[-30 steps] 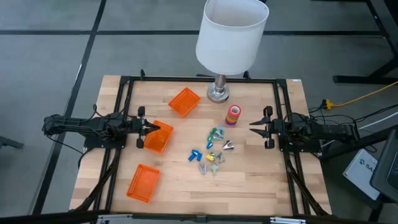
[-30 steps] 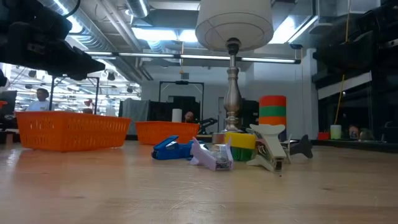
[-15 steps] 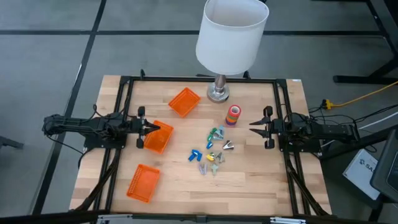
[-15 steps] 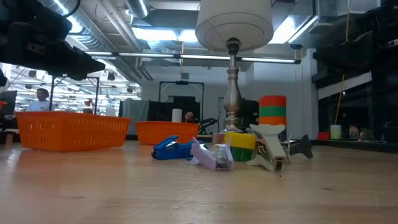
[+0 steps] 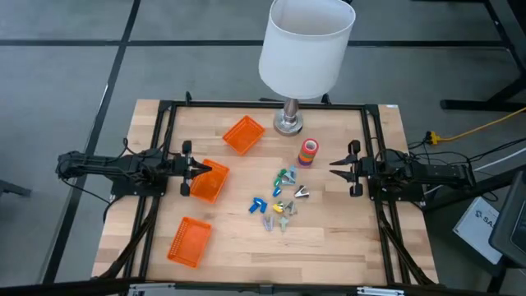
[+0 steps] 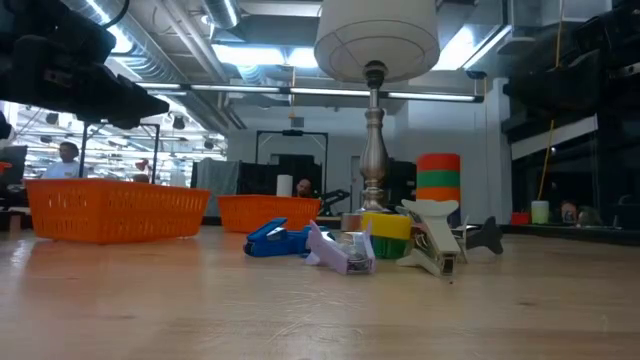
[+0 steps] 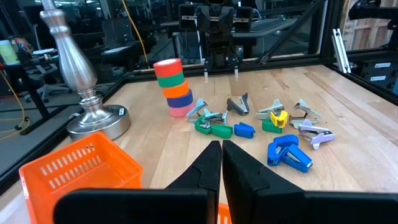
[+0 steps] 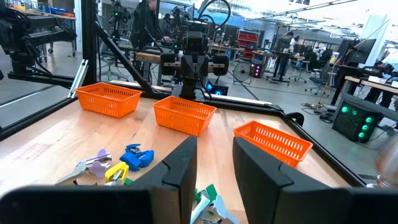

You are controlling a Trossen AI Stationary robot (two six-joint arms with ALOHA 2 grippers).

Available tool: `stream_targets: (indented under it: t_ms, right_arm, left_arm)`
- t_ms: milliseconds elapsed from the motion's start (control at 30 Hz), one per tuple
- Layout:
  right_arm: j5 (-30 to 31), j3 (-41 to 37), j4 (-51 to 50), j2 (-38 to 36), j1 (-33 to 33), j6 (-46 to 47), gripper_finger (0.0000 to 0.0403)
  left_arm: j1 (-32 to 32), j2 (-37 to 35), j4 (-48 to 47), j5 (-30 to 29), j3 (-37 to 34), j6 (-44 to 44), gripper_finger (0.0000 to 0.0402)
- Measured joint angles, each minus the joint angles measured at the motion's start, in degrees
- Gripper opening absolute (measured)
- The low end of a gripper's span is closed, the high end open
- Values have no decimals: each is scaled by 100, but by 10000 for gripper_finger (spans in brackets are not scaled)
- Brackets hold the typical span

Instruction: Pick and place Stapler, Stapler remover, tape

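Note:
A stack of coloured tape rolls (image 5: 309,152) stands on the table near the lamp, also in the left wrist view (image 7: 174,87) and the low view (image 6: 437,175). Small coloured staplers and claw-shaped stapler removers (image 5: 279,197) lie scattered on the wood at mid-table; a blue stapler (image 7: 287,152) is at the left of the cluster. My left gripper (image 5: 211,168) hovers shut above the middle orange basket (image 5: 205,182), holding nothing. My right gripper (image 5: 333,167) stands open at the right, level, short of the cluster, with nothing between its fingers.
Three orange baskets stand on the left half: one at the far side (image 5: 243,134), the middle one, and one near the front (image 5: 190,242). A lamp with a white shade (image 5: 306,45) and metal base (image 5: 288,125) stands at the far edge. A black frame (image 5: 263,105) rims the table.

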Motion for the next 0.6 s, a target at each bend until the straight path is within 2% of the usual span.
stream_targets:
  t_ms: [300,433,600]
  right_arm:
    - [32,-1,2,12,0,-194,108]
    - [46,1,7,130,-1,-652,108]
    - [-416,1,61,298,3,-145,108]
  left_arm:
    - [-1,-1,0,0,0,0,10]
    - [-1,-1,1,0,-1,0,13]
    - [-1,-2,1,0,0,0,11]
